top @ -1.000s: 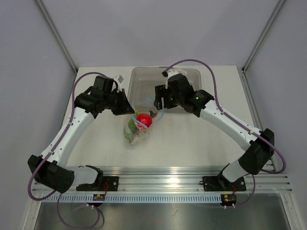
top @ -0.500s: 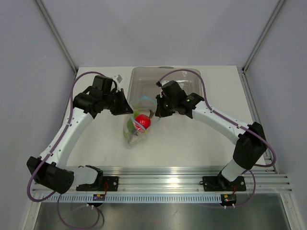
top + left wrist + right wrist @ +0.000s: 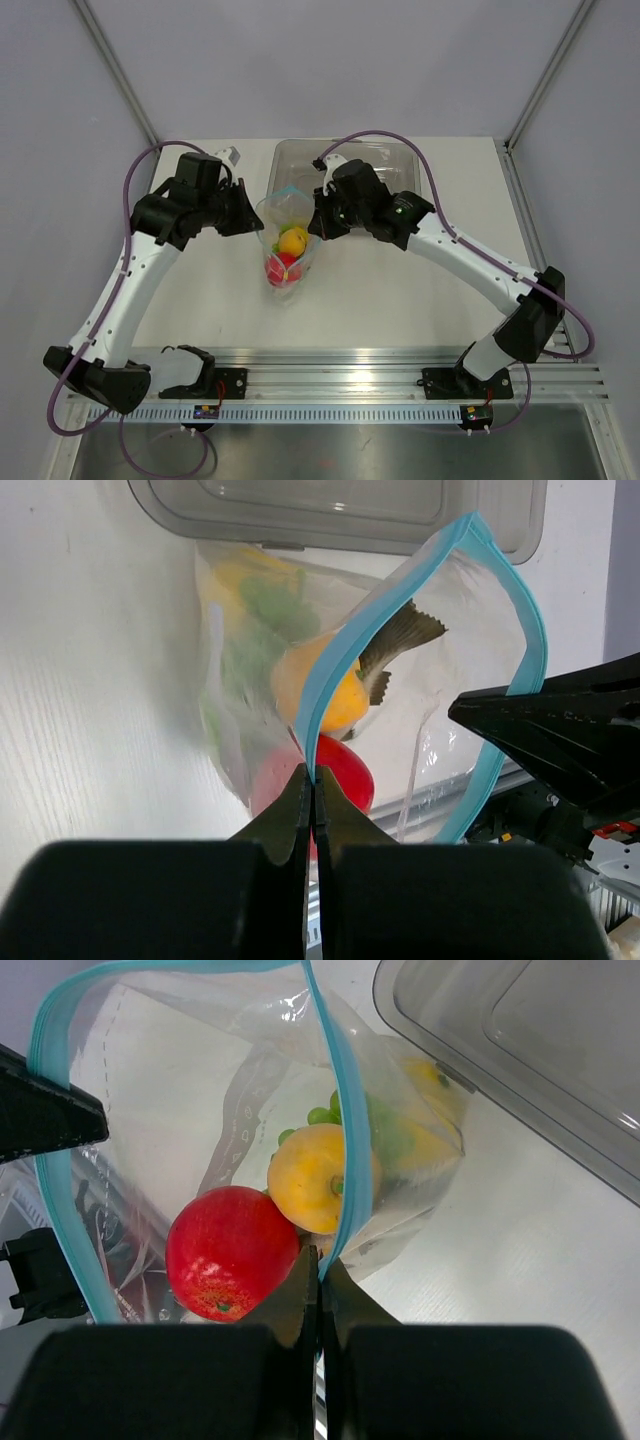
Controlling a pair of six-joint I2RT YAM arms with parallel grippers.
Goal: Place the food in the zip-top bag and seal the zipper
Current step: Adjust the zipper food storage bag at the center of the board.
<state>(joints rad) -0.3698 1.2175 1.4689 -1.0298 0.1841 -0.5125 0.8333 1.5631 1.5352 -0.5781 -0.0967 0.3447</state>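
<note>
The zip-top bag (image 3: 285, 245) hangs upright between my two grippers, with its mouth spread open upward. My left gripper (image 3: 312, 776) is shut on the teal zipper (image 3: 385, 620) at the mouth's left side. On the opposite side, my right gripper (image 3: 320, 1256) is shut on the same strip (image 3: 340, 1110). The food lies inside the bag: a red fruit (image 3: 232, 1252), a yellow fruit (image 3: 310, 1178), green grapes (image 3: 322, 1115) and a fish tail (image 3: 405, 635). From above, the left gripper (image 3: 258, 222) and right gripper (image 3: 313, 226) flank the bag.
A rigid grey-clear tray (image 3: 390, 160) stands just behind the bag, close to the right wrist. The table's white top (image 3: 400, 290) stretches to the right and front, and the metal rail (image 3: 340, 370) runs along its near edge.
The right gripper has closed on the bag's teal strip. Both grippers have raised the bag slightly, its mouth now wide open, and the food has shifted inside.
</note>
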